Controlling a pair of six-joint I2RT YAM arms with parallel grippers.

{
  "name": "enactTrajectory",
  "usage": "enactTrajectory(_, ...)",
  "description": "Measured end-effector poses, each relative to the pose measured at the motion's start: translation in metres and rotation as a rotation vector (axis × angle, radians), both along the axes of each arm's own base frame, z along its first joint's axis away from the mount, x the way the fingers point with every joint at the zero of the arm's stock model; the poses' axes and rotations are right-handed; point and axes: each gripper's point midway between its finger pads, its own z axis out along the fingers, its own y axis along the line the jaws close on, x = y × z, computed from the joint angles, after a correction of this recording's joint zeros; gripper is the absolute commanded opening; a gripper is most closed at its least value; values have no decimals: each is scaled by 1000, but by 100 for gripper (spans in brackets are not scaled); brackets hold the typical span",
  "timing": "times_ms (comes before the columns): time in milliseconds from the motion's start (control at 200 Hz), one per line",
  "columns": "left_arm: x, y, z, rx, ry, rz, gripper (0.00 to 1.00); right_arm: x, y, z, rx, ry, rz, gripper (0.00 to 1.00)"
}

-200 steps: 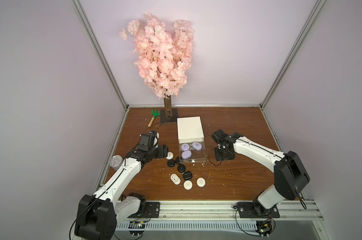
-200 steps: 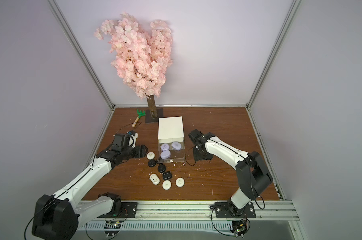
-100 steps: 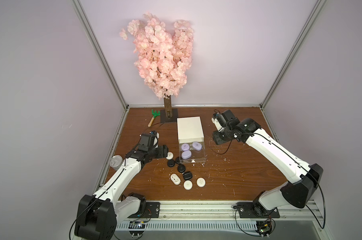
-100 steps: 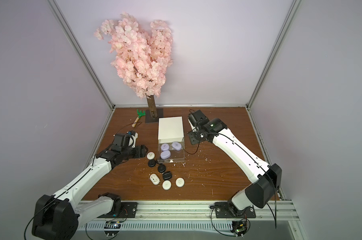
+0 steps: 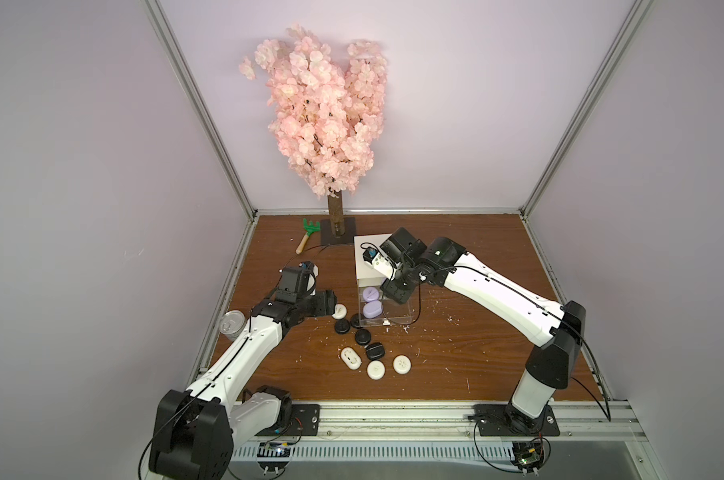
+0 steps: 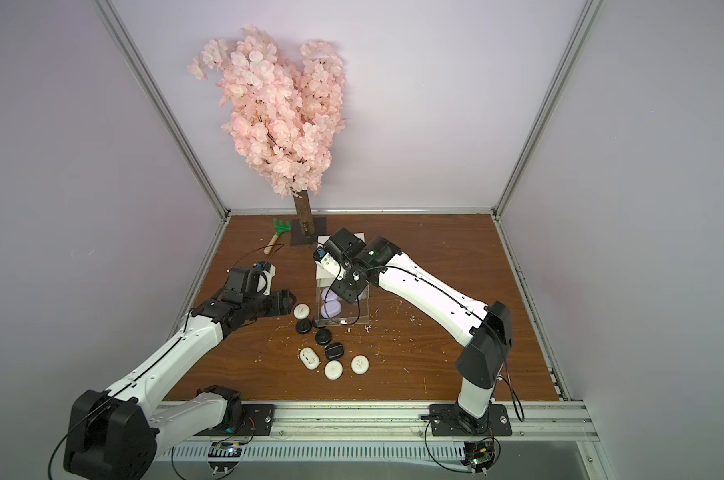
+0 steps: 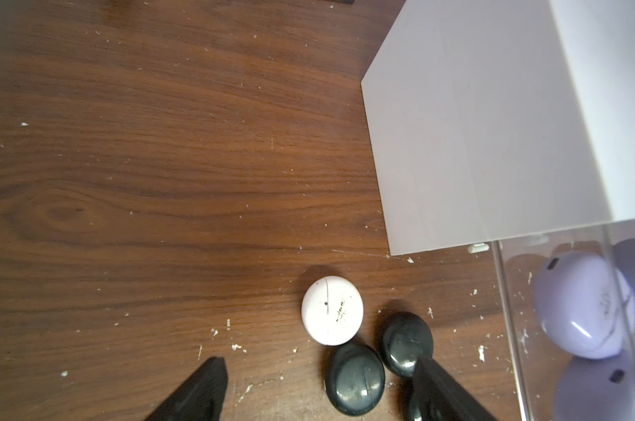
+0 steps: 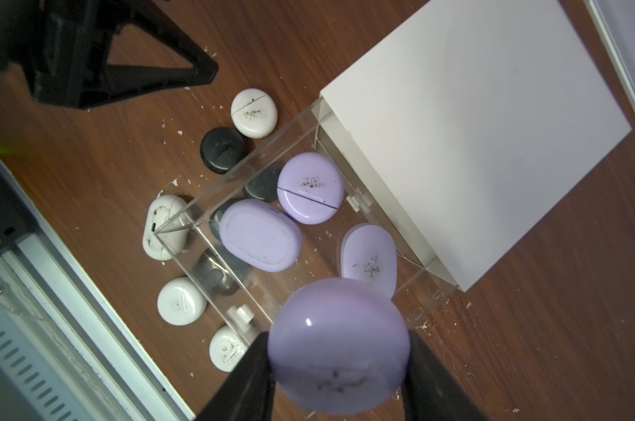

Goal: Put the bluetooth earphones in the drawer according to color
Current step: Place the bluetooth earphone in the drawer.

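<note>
The white drawer cabinet (image 5: 363,272) has one clear drawer (image 5: 398,321) pulled out, with three lavender bluetooth earphones (image 8: 310,187) lying in it. Over that open drawer hovers my right gripper (image 8: 337,368), shut on a fourth round lavender case (image 8: 339,346). Several black cases (image 5: 342,327) and white cases (image 5: 376,369) lie on the table in front of the cabinet. My left gripper (image 7: 317,364) stands open low beside a white case (image 7: 332,315) and a black case (image 7: 356,379), holding nothing.
A silver tin can (image 5: 231,332) stands at the table's left edge beside my left arm. The pink blossom tree (image 5: 327,124) and a green toy rake (image 5: 308,235) are at the back. White flecks litter the wooden table (image 5: 476,353).
My right arm has swung from the table right of the cabinet, up and across, to above the open drawer, carrying the lavender case. The left arm has stayed put.
</note>
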Motion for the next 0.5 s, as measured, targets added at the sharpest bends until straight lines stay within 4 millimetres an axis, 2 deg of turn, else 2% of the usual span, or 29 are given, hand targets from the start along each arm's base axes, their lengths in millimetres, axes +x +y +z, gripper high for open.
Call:
enactTrajectory(345, 0, 0, 0, 0, 0, 1, 84, -24, -2, -34, -125, 17, 176, 44)
enactTrajectory(500, 0, 0, 0, 0, 0, 1, 85, -25, -4, -38, -152, 11, 213, 45)
